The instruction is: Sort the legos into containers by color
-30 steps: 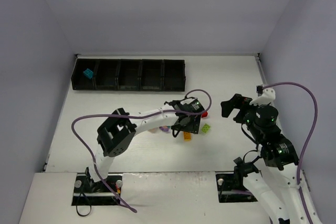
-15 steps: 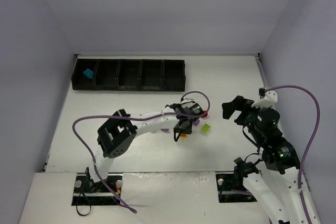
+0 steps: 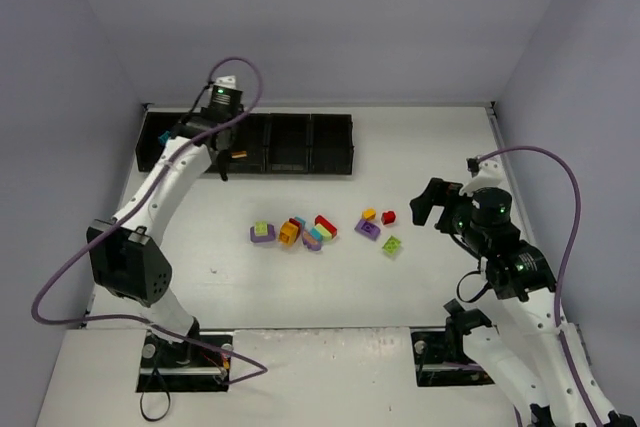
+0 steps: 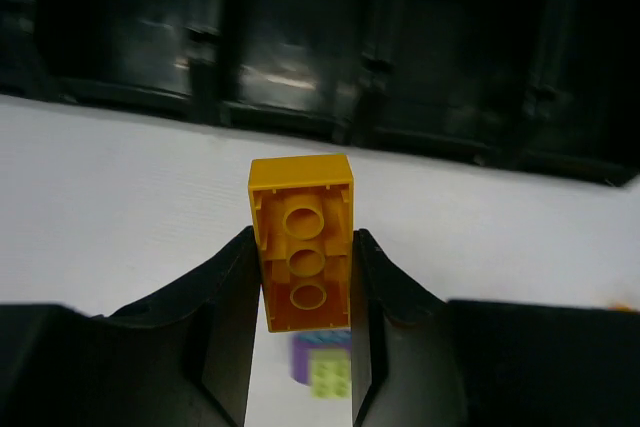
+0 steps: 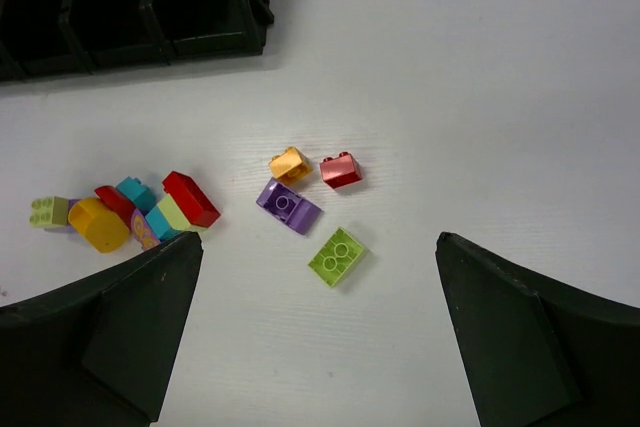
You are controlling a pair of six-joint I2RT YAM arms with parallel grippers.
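White tabletop [image 3: 430, 147], loose legos [image 3: 318, 232], black containers [image 3: 290, 167].

A white table [image 3: 250, 287] lies flat, its matte top faintly streaked. A plain pale-lavender back wall [image 3: 320, 27], left wall [image 3: 60, 147] and right wall [image 3: 585, 87] close it in. A lighter board [image 3: 320, 367] runs along its near edge.

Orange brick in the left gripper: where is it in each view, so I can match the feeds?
Top external: orange brick upper left, pinched in the left gripper by the near edge of the bins.
Left wrist: centre frame, clamped between the jaws, bins behind.
Right wrist: not in it.
Shared landmark: the bins, top left there.
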